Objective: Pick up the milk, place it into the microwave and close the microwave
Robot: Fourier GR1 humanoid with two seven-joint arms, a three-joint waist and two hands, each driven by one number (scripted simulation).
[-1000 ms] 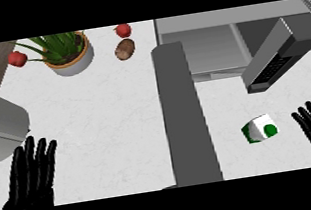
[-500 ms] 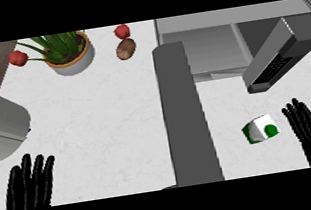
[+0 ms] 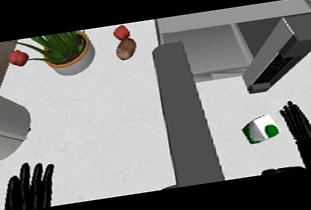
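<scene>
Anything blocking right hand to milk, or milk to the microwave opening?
Nothing visible. The right hand, fingers straight, sits just right of the milk with bare counter between. From the milk to the microwave opening, only bare counter shows; the tall grey slab stands left of that route, not across it.

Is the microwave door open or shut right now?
Open. The door stands swung out from the microwave at the right, its pale inside shows, and the milk sits outside on the counter.
</scene>
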